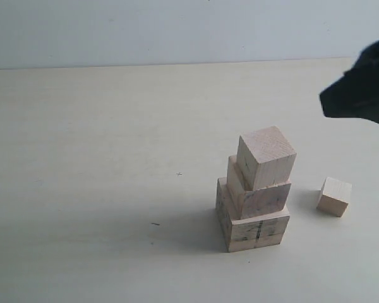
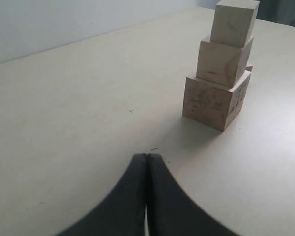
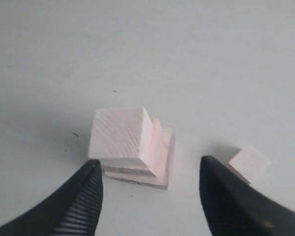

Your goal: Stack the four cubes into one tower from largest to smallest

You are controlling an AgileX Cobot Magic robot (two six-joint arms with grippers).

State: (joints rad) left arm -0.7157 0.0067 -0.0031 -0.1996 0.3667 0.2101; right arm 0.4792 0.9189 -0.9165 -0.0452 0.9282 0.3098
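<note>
Three-cube tower (image 1: 256, 196) on desk (image 1: 114, 158); smallest cube (image 1: 334, 196) just right of it. Right gripper (image 3: 150, 164) overhead, fingers spread; left gripper (image 2: 146, 158) fingers pressed together. Advice: pinch cube squarely, centre it, release gently.

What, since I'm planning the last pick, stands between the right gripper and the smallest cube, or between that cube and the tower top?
Nothing visible. The open right gripper hangs above both. The smallest cube sits alone on the table beside the three-cube tower, whose top face is bare.
</note>
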